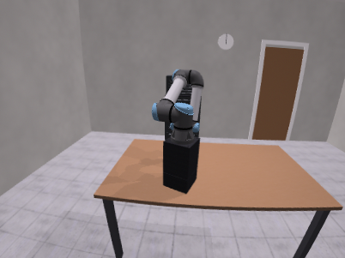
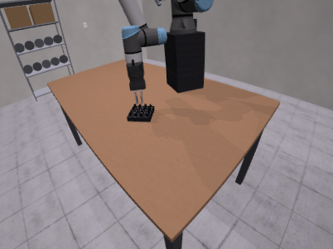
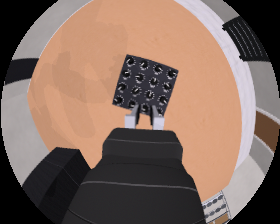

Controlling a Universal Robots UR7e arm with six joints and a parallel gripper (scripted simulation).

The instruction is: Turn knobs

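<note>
The black knob box (image 2: 139, 119) (image 3: 148, 73) stands on the table, its top carrying a grid of small dark knobs with white lines and marks. It lies a little turned in the wrist view. My gripper (image 2: 139, 102) (image 3: 145, 111) points down with its fingers part-way open, nothing between them. The fingertips are above the edge row of knobs on the side nearest the gripper body in the wrist view, and cover part of that row. In the exterior view a small gap shows between tips and knobs. Knob names and exact line directions are too small to read. The top view does not show the box.
The table (image 1: 257, 175) (image 2: 195, 148) (image 3: 205, 125) carries the black arm pedestal (image 1: 180, 166) (image 2: 185, 61), which stands beyond the box in the exterior view. A shelf rack (image 2: 45, 46) with boxes and round dark items stands beyond the table. Arm shadows fall on the table.
</note>
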